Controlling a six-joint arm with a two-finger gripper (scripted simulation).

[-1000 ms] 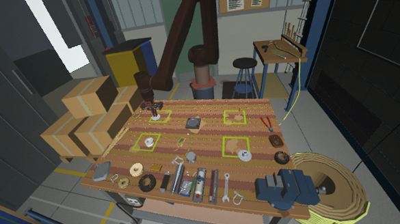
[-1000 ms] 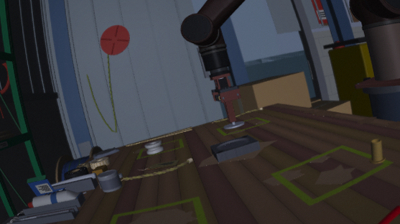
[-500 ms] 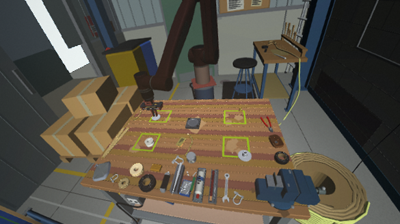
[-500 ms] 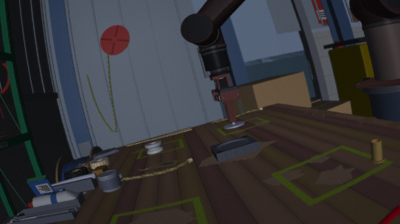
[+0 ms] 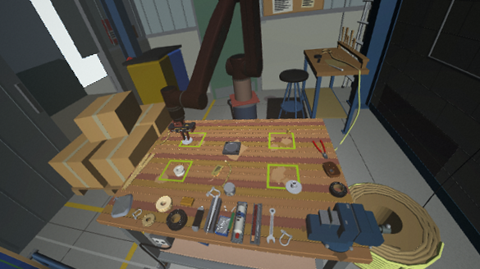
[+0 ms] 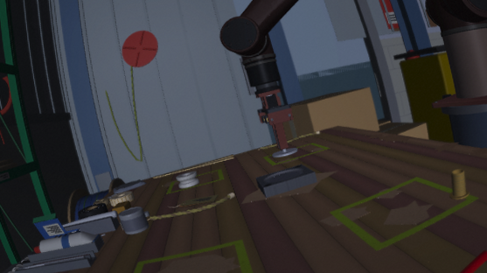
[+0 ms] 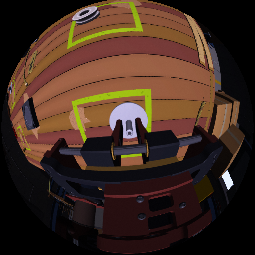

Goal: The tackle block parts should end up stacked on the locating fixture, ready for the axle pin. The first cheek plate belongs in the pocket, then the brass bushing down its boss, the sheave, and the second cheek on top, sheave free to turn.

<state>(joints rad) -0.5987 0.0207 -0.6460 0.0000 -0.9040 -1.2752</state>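
Note:
At the bench's far left corner a pale cheek plate with an upright boss lies in a green taped square. My gripper stands over it, its fingers either side of the boss, open and holding nothing. The dark locating fixture sits at the bench's middle with its pocket empty. The grooved sheave lies in another taped square. The brass bushing stands upright in a third. The second cheek plate lies by the fourth square.
Behind the bench stand the arm's base and a stool, and at its left side stacked cardboard boxes. A row of tools lies along the front edge, with a blue vise at its right end. Red pliers lie at the right edge.

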